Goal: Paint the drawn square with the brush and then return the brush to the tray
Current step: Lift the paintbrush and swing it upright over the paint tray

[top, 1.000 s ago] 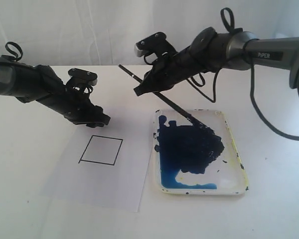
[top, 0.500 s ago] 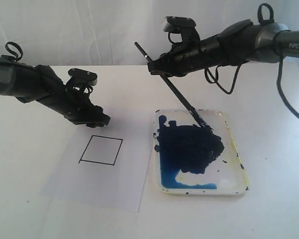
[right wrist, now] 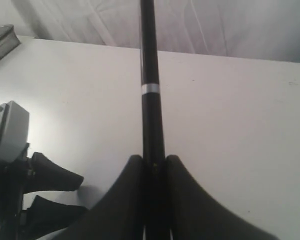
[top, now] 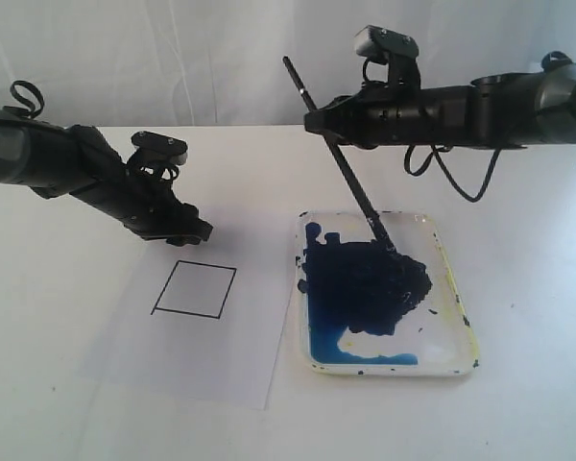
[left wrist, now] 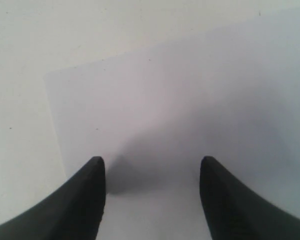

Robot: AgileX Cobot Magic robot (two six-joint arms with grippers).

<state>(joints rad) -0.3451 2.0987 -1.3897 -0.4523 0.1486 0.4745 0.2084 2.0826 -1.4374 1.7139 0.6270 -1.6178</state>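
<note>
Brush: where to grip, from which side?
Upper shaft of the brush, just below its white band, where the right gripper pinches it. Come side-on, jaws across the thin rod; the lower end is paint-laden, down at the tray.

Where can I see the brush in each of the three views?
Exterior: the brush slants from top centre down into the tray.
Left wrist: not in it.
Right wrist: in the centre, clamped by the right gripper.
Shared landmark: the left gripper, visible in all three.
</note>
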